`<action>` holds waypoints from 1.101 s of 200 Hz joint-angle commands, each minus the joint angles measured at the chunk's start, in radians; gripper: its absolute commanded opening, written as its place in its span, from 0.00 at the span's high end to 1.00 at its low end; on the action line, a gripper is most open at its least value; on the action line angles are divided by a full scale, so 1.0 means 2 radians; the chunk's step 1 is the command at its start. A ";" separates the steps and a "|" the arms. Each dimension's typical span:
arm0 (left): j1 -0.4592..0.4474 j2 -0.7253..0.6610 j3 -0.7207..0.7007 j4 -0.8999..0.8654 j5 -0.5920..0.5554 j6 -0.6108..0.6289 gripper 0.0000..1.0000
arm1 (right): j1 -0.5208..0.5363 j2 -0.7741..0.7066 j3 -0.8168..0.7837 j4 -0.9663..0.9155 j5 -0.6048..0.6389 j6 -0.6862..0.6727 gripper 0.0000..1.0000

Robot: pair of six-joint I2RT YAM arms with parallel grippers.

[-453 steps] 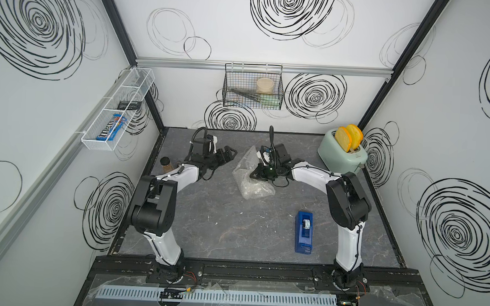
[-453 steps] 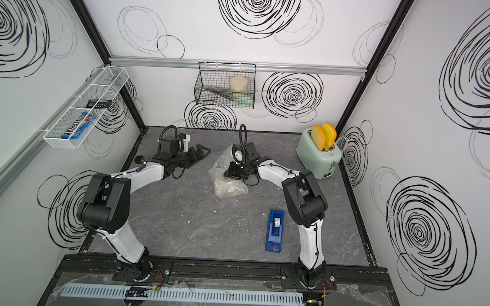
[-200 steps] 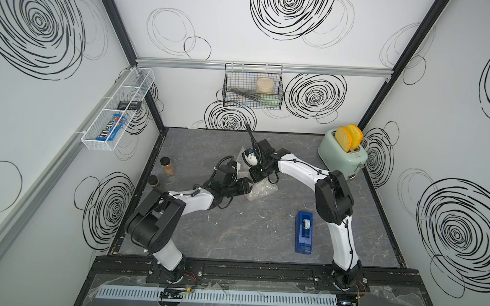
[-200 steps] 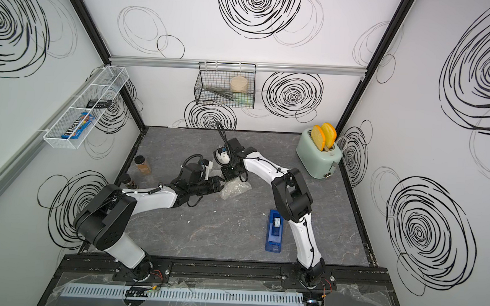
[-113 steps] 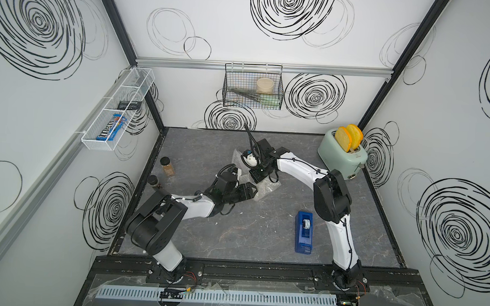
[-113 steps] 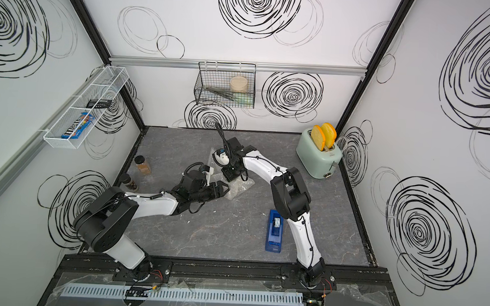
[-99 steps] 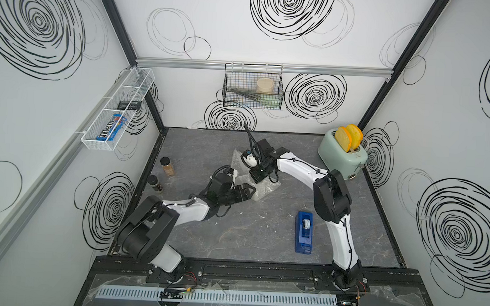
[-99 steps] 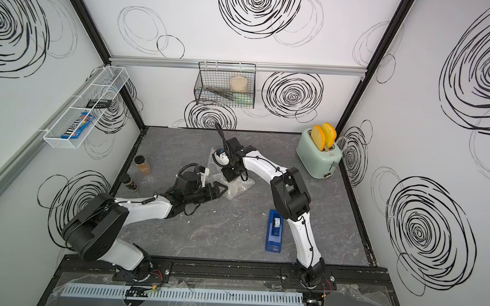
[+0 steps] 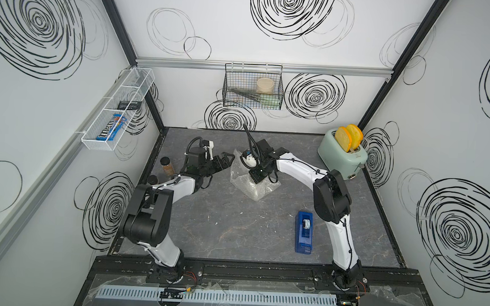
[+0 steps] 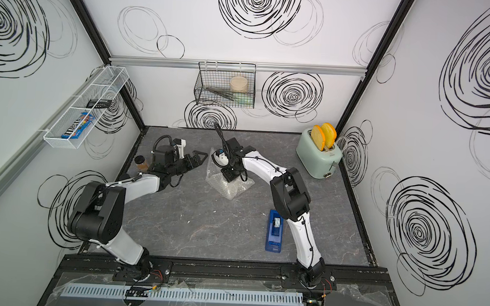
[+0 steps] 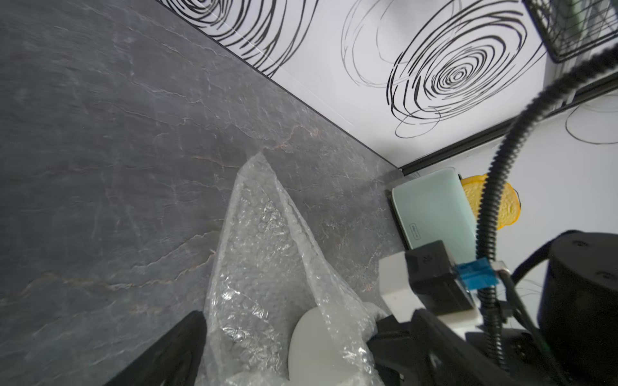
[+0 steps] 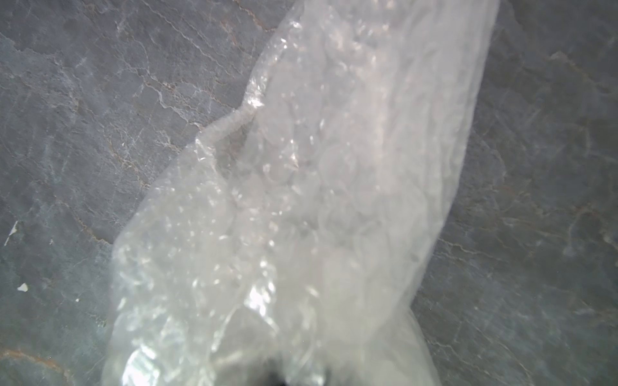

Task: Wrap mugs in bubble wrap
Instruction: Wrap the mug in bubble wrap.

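1. Nearest the arm bases, the blue tape dispenser (image 9: 303, 233) lies flat on the table (image 9: 220, 224). It is beside the right arm and well apart from the work. Judged: parked within reach for sealing once the wrap is closed.
2. At mid-table the bubble wrap (image 9: 255, 188) is crumpled. One corner lies flat toward the front and the far edge stands up in a peak. Judged: partly gathered, not yet closed.
3. The right gripper (image 9: 255, 179) points down onto the middle of the sheet with its jaws closed. In the right wrist view the film bunches straight off the tips and hides the fingers. Judged: it is pinching the sheet to anchor it over the mug while the other arm works.
4. The mug (image 11: 314, 347) shows only in the left wrist view, as a cream curve under the film close to the right gripper's body. In both top views the right wrist and the wrap hide it, and no handle is visible.
5. The left gripper (image 9: 227, 162) is at the wrap's far-left edge with its jaws spread wide and empty.
   - One tip is near the raised edge, but contact cannot be told.
   - The mug lies ahead of the gap and in line with it. Whether it is already between the fingers cannot be told.
6. Farthest back, the toaster (image 9: 340, 158) stands in the right corner and the wire basket (image 9: 230, 84) hangs on the back wall. Both are clear of the work.
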State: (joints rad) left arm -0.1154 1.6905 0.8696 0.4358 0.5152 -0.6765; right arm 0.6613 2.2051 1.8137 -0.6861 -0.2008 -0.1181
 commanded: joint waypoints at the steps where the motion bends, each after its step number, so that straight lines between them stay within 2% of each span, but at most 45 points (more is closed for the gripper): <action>1: 0.021 0.039 0.042 0.027 0.046 0.040 0.00 | 0.012 0.017 -0.018 -0.017 -0.018 -0.008 1.00; 26: 0.045 0.095 0.071 0.072 0.090 0.007 0.01 | 0.012 0.016 -0.019 -0.019 -0.017 -0.008 1.00; 45: 0.048 0.137 0.101 0.073 0.106 -0.015 0.00 | 0.012 0.016 -0.019 -0.022 -0.018 -0.009 1.00; 59: 0.045 0.165 0.119 0.108 0.125 -0.040 0.04 | 0.012 0.017 -0.019 -0.022 -0.016 -0.008 1.00; 91: 0.032 0.210 0.177 0.044 0.119 -0.025 0.04 | 0.013 0.019 -0.016 -0.024 -0.018 -0.007 1.00; 134: 0.012 0.259 0.231 0.046 0.140 -0.054 0.04 | 0.015 0.023 -0.010 -0.027 -0.019 -0.005 1.00; 159: 0.005 0.280 0.251 0.039 0.145 -0.060 0.00 | 0.016 0.022 -0.009 -0.027 -0.019 -0.004 1.00; 210: 0.012 0.296 0.262 0.047 0.151 -0.066 0.12 | 0.018 0.021 -0.007 -0.029 -0.019 -0.003 1.00; 220: 0.012 0.301 0.268 0.046 0.156 -0.067 0.21 | 0.017 0.021 -0.006 -0.028 -0.019 -0.003 1.00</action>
State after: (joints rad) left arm -0.1005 2.2566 1.3567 0.5022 0.7902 -0.7948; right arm 0.6632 2.2047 1.8149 -0.6876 -0.2005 -0.1177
